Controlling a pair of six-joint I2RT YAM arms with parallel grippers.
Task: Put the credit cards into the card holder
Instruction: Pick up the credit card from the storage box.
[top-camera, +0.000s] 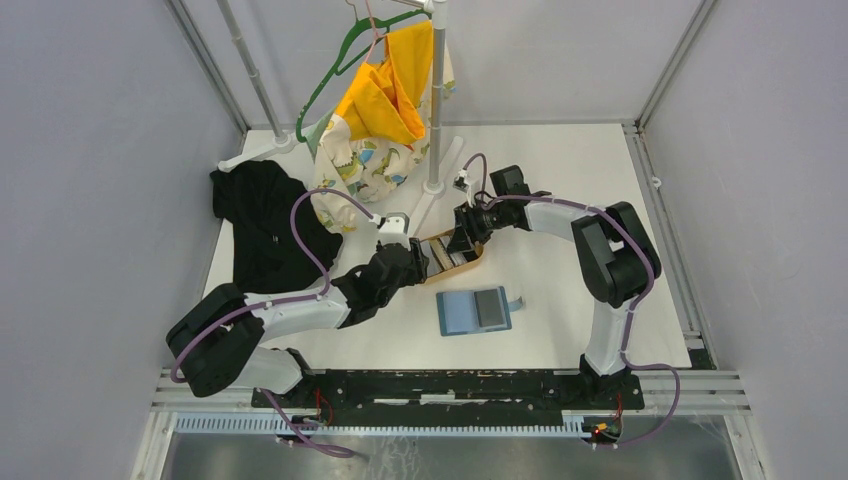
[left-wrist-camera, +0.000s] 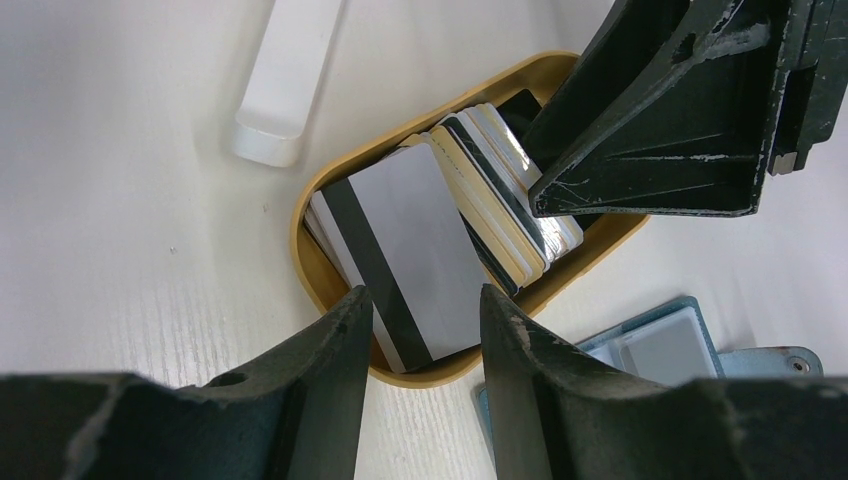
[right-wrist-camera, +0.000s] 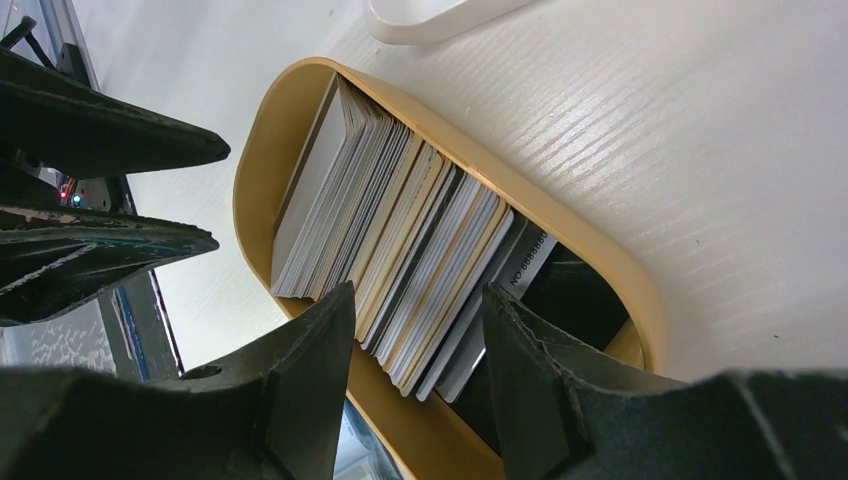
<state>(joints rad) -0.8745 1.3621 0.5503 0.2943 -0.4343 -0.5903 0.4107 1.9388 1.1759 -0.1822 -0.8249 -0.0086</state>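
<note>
Both pairs of jaws are standing spread. The left gripper (left-wrist-camera: 425, 330) and right gripper (right-wrist-camera: 418, 330) are hovering over the credit cards (right-wrist-camera: 400, 240), packed on edge in the wooden tray (left-wrist-camera: 300, 215). Picking is seemingly underway, and next one card needs pinching alone. The card holder (top-camera: 474, 310) is lying open just nearer, while the tight stack and the opposing fingers are crowding access.

White arms (top-camera: 300, 314) with black joints (top-camera: 612, 255), purple cables (top-camera: 293, 222), perhaps tiny red lights (top-camera: 601, 430).
</note>
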